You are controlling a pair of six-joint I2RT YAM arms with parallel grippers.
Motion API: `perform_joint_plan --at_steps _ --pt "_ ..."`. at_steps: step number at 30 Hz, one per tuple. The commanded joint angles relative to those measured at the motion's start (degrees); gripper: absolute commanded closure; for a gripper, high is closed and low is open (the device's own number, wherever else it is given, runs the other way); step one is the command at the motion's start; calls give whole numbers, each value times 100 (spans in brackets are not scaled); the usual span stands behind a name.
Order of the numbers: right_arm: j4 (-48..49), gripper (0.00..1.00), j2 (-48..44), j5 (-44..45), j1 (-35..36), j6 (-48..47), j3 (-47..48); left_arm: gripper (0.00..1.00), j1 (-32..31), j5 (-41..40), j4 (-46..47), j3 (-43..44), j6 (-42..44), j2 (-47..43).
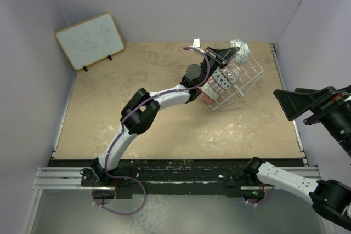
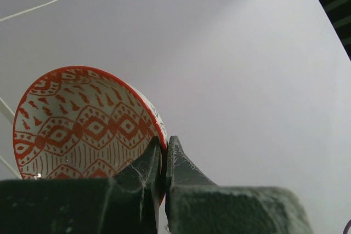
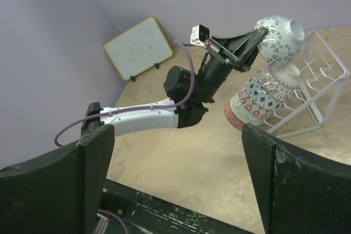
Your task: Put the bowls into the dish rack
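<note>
Left end effector (image 2: 164, 147) is clamped on the rim of the red-patterned bowl (image 2: 82, 119), one finger inside and one outside. The bowl hangs off the fingertips, up in the air with its mouth turned sideways. The dish rack (image 1: 253, 72) sits just below and beyond the fingertips. The bowls already racked (image 3: 258, 100) are nested in a row directly under the held one, near it but apart as far as we can tell.

Right end effector (image 3: 176, 130) has its jaws wide apart and empty. It's well off to the side, so we don't expect it to interfere.

Risks as we see them:
- The grip is a thin rim pinch on glazed ceramic with the bowl's weight outboard of the fingers. We'd expect it to pivot or slip if the wrist rotates fast.
- Straight down is ceramic on ceramic. Descending without shifting to a free slot would chip the bowls or knock the nested row over.
- The rack is light wire and looks askew on the tabletop (image 1: 137, 113). We can't tell whether it sits flat. A sideways push from the bowl or fingers could slide or tip it, load and all.
- Letting go before the bowl seats between prongs means it drops and could roll out.
- The fingers could snag a wire on the way out.
</note>
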Motion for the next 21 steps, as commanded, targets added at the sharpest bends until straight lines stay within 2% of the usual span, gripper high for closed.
perform_joint_plan --at_steps 1,21 --pt "172 0 -99 140 49 -106 11 100 -13 -76 629 640 -312 208" --pt "59 0 -250 375 168 -29 -108 100 -11 55 273 889 -504 712"
